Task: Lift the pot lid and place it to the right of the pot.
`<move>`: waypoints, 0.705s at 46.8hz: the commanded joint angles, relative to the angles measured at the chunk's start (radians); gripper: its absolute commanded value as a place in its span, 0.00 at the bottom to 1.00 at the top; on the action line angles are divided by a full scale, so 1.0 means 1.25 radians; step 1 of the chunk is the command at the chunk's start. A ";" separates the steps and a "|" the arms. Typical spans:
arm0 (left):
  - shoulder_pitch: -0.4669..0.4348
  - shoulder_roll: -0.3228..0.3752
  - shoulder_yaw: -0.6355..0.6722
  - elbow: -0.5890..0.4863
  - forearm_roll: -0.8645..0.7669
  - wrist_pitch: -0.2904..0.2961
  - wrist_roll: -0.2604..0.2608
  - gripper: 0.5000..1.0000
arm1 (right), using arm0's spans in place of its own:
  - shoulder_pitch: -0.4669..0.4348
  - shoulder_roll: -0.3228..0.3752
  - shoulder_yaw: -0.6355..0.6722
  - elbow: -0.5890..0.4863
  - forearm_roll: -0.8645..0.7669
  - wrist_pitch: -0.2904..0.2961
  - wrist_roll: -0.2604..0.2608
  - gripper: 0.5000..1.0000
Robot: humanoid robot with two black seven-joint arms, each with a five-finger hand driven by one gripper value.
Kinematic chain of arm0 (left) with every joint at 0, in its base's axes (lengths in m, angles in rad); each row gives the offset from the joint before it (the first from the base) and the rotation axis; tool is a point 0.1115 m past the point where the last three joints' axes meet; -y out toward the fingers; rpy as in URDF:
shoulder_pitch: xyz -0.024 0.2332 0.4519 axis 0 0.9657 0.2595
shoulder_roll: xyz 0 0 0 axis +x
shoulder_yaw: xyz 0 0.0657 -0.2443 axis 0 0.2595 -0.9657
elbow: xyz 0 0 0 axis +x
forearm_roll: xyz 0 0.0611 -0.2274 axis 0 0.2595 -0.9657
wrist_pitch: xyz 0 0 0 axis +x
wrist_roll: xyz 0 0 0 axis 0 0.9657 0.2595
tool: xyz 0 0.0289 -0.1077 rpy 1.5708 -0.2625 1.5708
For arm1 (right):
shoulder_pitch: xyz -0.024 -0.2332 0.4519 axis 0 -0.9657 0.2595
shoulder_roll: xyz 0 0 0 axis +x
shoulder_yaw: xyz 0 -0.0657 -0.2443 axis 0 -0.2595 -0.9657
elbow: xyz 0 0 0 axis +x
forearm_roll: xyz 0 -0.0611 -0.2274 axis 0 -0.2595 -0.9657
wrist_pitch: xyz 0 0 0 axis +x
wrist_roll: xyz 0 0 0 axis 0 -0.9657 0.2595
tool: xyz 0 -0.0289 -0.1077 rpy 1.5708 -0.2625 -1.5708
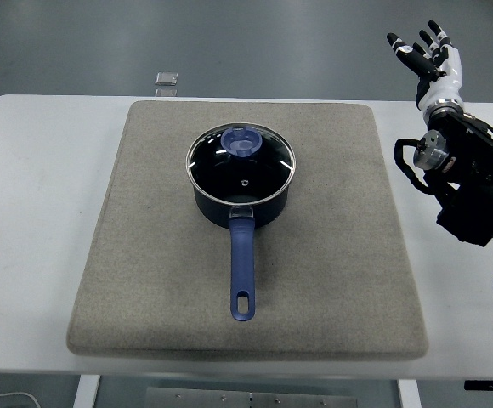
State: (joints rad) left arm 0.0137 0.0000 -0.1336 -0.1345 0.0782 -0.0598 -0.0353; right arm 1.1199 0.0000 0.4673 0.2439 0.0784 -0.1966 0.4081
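Resting on a round blue pot (241, 201), a glass lid (241, 164) covers it.

**Cut off or too small to read**

The right arm (472, 183) runs out of the picture at the right edge. The tabletop (25, 212) loses its near corners at the bottom. A small flat object (167, 79) beyond the tabletop's far edge is too small to identify.

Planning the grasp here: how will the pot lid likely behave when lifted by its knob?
The lid looks like glass with a metal rim, so probably rigid, fairly heavy and breakable. Its blue knob stands up from the centre, so it should stay about level when lifted. The right hand is open, well clear.
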 commanded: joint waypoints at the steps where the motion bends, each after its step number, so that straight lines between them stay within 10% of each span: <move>1: 0.000 0.000 0.000 0.001 0.000 0.000 0.000 1.00 | 0.000 0.000 0.000 0.000 0.001 0.000 0.000 0.86; 33: 0.000 0.000 0.000 0.001 0.000 0.000 0.000 1.00 | -0.009 -0.005 -0.002 0.000 -0.003 0.000 -0.001 0.86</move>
State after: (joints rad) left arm 0.0138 0.0000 -0.1334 -0.1340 0.0782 -0.0598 -0.0353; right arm 1.1124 -0.0076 0.4648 0.2439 0.0766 -0.1963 0.4065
